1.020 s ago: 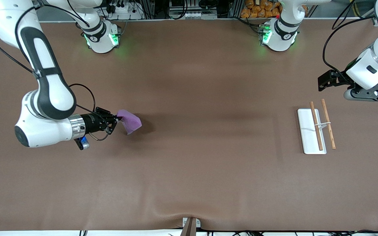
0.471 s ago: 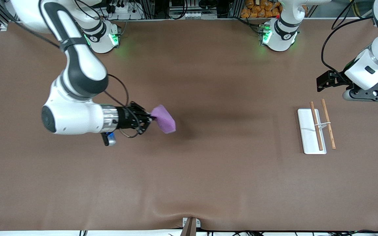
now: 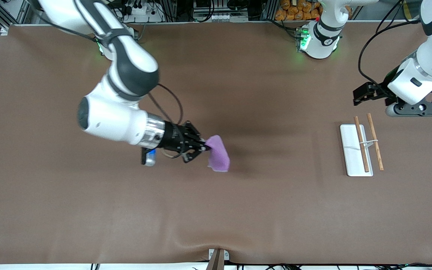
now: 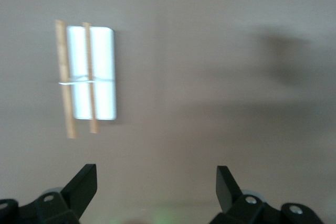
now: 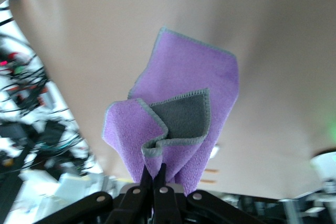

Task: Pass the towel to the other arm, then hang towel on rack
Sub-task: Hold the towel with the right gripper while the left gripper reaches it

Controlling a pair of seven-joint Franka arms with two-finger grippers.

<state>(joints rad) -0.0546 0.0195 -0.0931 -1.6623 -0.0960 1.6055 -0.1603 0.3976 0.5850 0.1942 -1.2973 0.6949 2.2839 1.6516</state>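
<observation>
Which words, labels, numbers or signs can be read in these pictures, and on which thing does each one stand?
None can be read.
The towel, held in the right gripper, is plain.
The rack shows no print.
The left gripper shows no marking.
A round mark on the left arm's base is too small to read.

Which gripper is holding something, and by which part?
The right gripper pinches the small purple cloth towel by a bunched edge; the left gripper holds nothing.
</observation>
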